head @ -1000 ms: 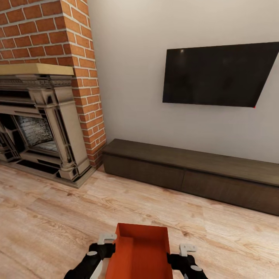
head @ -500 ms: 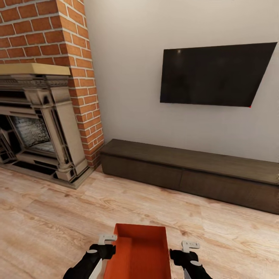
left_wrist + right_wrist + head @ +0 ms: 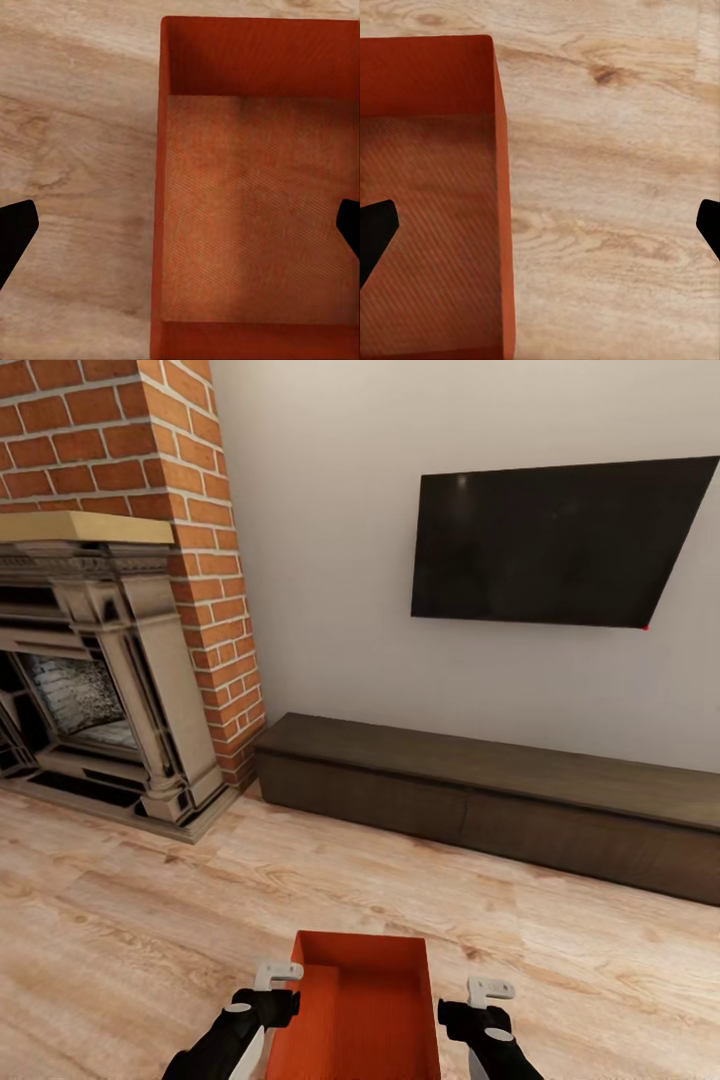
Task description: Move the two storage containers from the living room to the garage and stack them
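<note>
Head view: orange-red container (image 3: 365, 1010) between left gripper (image 3: 268, 988) and right gripper (image 3: 478, 1002), near end cut off. Wrist views: fingertips spread wide astride container walls; actual grip unclear.

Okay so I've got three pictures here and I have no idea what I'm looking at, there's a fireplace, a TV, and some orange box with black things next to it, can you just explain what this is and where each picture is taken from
This is a simulated two-armed robot on wheels, steered by a person, in a living room.

The big picture comes from a camera on its head, looking forward and down. You see a brick fireplace, a black TV on the wall, a low dark cabinet under it, and a light wood floor. At the bottom are the robot's two arms with the left gripper and the right gripper on either side of an orange-red storage container, an open bin with nothing in it.

The other two pictures come from cameras near each gripper, looking along its fingers. The black shapes at their edges are fingertips. Each gripper is wide open, straddling one long wall of the bin, one finger inside and one outside, the floor below.
</note>
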